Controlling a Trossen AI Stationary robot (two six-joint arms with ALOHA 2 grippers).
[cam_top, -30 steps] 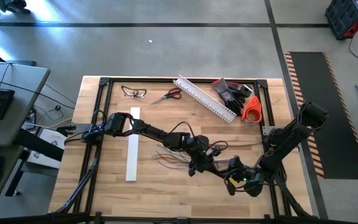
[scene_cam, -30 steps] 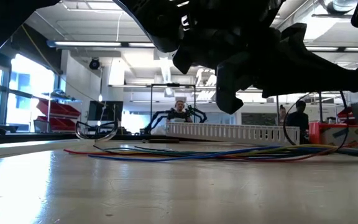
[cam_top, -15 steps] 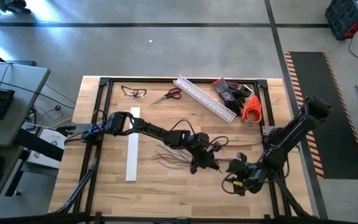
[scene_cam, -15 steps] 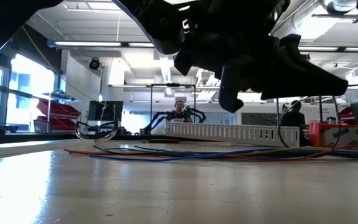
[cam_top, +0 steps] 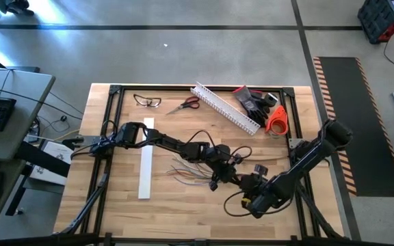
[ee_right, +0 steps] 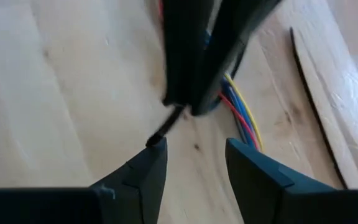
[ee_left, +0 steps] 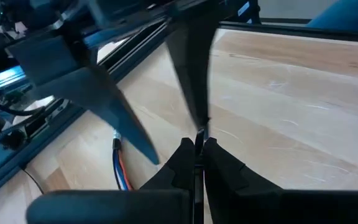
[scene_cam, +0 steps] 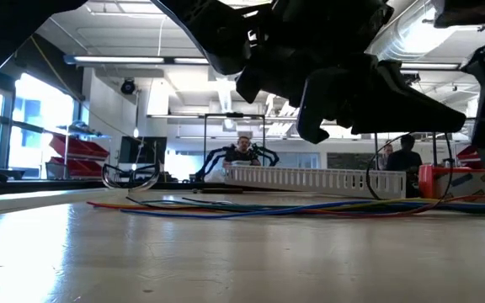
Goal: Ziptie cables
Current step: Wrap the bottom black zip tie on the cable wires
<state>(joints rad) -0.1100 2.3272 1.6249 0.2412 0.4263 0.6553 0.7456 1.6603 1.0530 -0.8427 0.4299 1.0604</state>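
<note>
The cables (cam_top: 187,171) lie loose on the wooden table, a bundle of thin coloured wires also seen in the low view (scene_cam: 268,206). My left gripper (cam_top: 226,180) hangs just above their right part, shut on a thin dark ziptie (ee_left: 199,134). My right gripper (ee_right: 194,155) stands open close to the right of the left gripper (ee_right: 191,56), facing it. The ziptie's free end (ee_right: 166,127) reaches almost to one right fingertip (ee_right: 157,146); whether they touch, I cannot tell. Coloured wires (ee_right: 241,112) lie below both grippers. My left gripper pinches the ziptie between its two fingertips (ee_left: 185,152). The strip (ee_left: 199,127) sticks out forward past the tips, along the line of the fingers. The fingers slant down from the table's left. The ziptie is clear of the table.
At the far side lie a white slotted channel (cam_top: 224,109), scissors (cam_top: 185,104), glasses (cam_top: 147,101), black gloves (cam_top: 255,101) and an orange tape roll (cam_top: 276,119). A white flat strip (cam_top: 146,167) lies left of the cables. Black frame rails (cam_top: 108,123) border the table.
My right gripper has moved toward the table's left, up to my left gripper, staying at about the same height and tipping its fingers downward. My left gripper has stayed in place above the cables with the ziptie. The cables have not moved.
</note>
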